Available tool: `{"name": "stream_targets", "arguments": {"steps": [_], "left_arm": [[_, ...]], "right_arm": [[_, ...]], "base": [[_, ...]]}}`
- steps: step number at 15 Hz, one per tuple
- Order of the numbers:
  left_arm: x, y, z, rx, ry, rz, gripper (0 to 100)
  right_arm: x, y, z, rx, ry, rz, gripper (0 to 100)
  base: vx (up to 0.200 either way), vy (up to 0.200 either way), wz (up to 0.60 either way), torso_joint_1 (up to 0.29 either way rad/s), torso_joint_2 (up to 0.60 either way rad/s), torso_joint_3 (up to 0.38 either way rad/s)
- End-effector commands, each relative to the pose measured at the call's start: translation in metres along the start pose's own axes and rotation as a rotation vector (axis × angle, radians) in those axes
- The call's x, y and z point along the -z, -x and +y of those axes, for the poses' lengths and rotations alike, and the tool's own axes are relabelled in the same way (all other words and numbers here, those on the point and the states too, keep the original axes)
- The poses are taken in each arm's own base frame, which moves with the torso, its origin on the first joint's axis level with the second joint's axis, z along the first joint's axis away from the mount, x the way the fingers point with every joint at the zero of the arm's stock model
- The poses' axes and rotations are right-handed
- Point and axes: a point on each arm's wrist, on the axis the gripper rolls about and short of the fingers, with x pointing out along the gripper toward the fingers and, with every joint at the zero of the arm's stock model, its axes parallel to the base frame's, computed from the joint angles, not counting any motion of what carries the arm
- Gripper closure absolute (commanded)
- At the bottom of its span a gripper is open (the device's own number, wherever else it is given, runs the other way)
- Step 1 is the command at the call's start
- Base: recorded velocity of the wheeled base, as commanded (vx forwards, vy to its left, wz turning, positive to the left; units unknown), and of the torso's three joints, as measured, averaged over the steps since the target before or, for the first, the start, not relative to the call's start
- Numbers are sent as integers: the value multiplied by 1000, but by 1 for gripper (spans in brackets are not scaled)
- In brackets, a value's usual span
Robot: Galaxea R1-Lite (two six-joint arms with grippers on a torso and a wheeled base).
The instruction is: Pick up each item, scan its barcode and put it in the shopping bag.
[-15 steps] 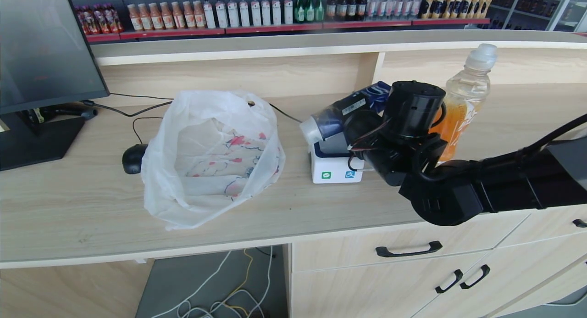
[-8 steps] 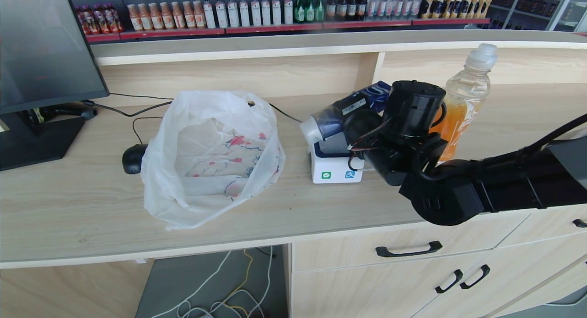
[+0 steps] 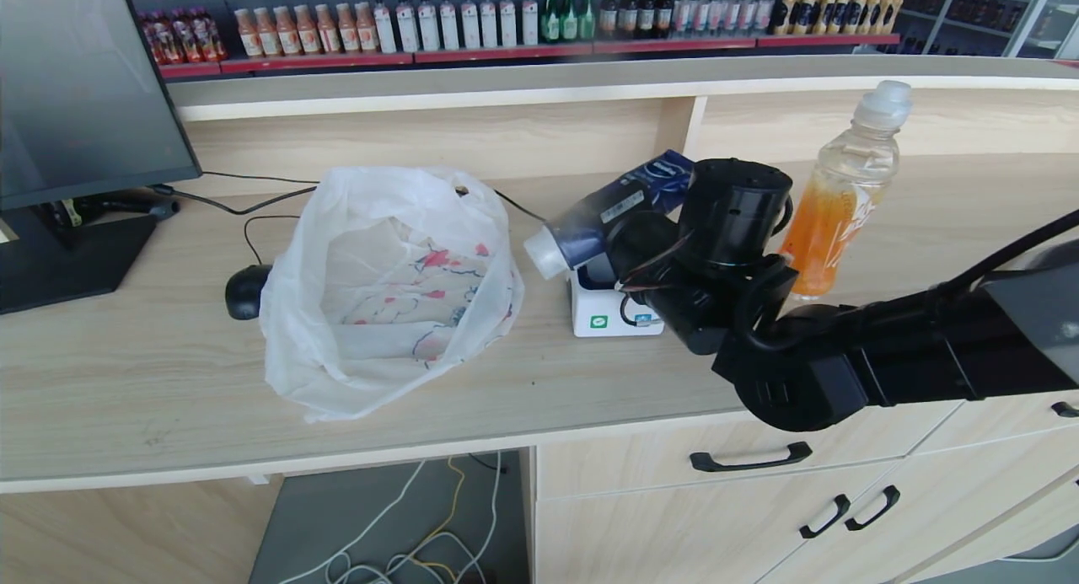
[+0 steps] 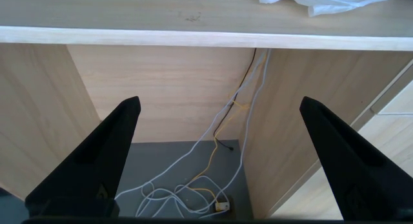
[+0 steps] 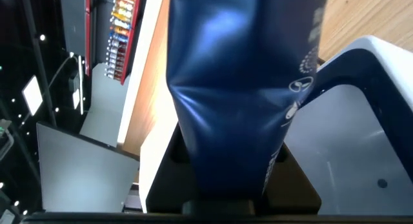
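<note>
- Blue pouch (image 3: 620,205): soft pack with a white cap (image 3: 544,259), held tilted above the scanner (image 3: 609,313). The cap end points toward 8 o'clock, the side where the shopping bag lies.
- Right gripper (image 5: 229,169): clenched on the blue pouch, one finger pressing each side of its body (the hold is on pliable film, not on a rigid part).
- Left gripper (image 4: 219,159): released, fingers spread wide, hanging just past the counter (image 4: 129,35) edge over floor cables (image 4: 193,192).
- Shopping bag (image 3: 388,281): white, mouth open upward, on the counter at 9 o'clock of the scanner. Its rim is slack.
- Orange drink bottle (image 3: 834,200): upright at 2 o'clock of the scanner, near the right arm's wrist.
- Risk, slip: the film may crease and slide between the fingers, dropping the pouch short of the bag.
- Risk, missed scan: a white label shows on the pouch's upper face. If that is the barcode, it faces away from the scanner.
- Risk, bag collapse: the cap could catch the slack rim, folding the mouth shut or pushing the bag toward the mouse (image 3: 244,291) at its 9 o'clock.
- Risk, toppled bottle: a swing of the right arm could knock the tall, narrow bottle over.
</note>
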Motion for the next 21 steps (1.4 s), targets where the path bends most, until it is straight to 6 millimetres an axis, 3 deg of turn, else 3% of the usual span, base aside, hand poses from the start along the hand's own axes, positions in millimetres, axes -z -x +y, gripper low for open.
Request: {"name": "stream_targets", "arguments": {"steps": [1, 4, 8, 12, 15, 17, 21], "left_arm": [[0, 0, 0, 0, 0, 2, 0], [0, 0, 0, 0, 0, 0, 0], [0, 0, 0, 0, 0, 0, 0], [0, 0, 0, 0, 0, 2, 0], [0, 0, 0, 0, 0, 0, 0], [0, 0, 0, 0, 0, 2, 0], [0, 0, 0, 0, -3, 0, 0]], "right_arm": [[5, -3, 1, -17, 24, 23, 100], [2, 0, 16, -63, 97, 22, 100], [8, 27, 59, -171, 188, 42, 100], [-17, 53, 80, -235, 430, -37, 100], [-30, 92, 66, -242, 645, -66, 100], [-28, 106, 50, -264, 765, -121, 100], [-20, 113, 31, -324, 948, -145, 100]], "base": [[0, 0, 0, 0, 0, 0], [0, 0, 0, 0, 0, 0], [0, 0, 0, 0, 0, 0], [0, 0, 0, 0, 0, 0], [0, 0, 0, 0, 0, 0], [0, 0, 0, 0, 0, 0], [0, 0, 0, 0, 0, 0]]}}
